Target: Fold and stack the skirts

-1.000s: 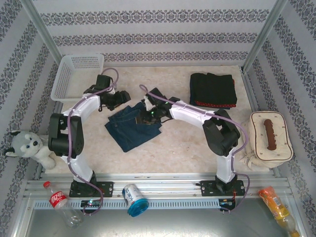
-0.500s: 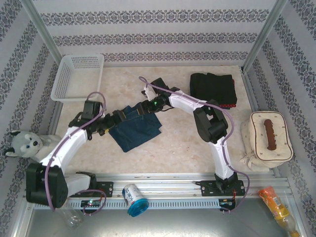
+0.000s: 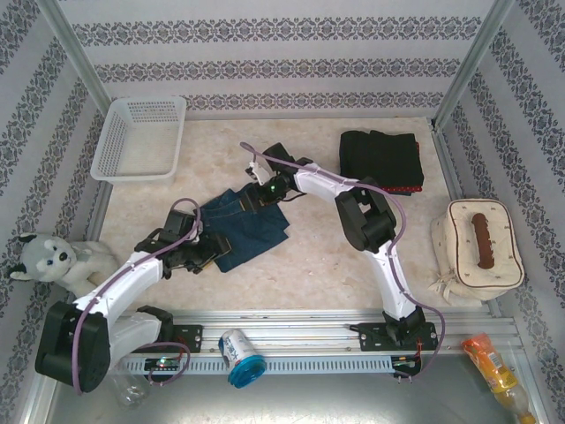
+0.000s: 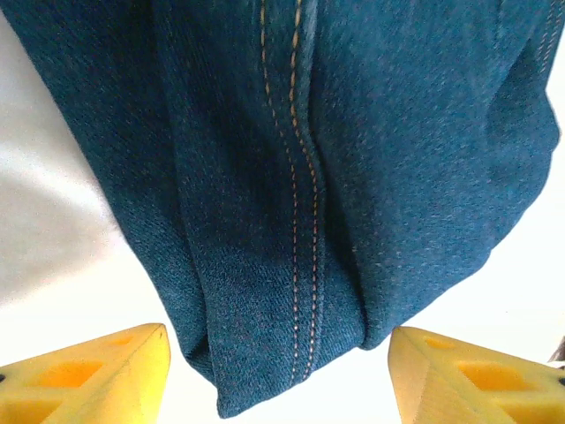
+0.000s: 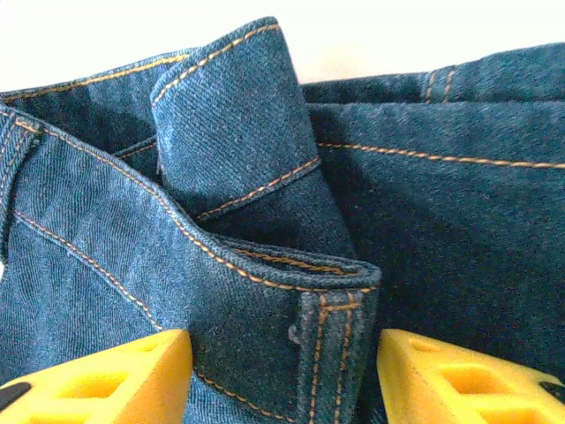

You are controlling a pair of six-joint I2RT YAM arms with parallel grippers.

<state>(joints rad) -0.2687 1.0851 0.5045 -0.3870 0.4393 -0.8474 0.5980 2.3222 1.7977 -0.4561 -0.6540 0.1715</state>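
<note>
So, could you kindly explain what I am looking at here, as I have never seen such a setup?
Two robot arms are bolted at the near edge of the table. One picture looks down from above; the other two come from a camera on each wrist, the yellow tips being fingers. A denim skirt lies mid-table, a folded stack of dark skirts far right, a white basket far left. The left gripper and right gripper stand open astride denim folds, gripping nothing yet.
</note>
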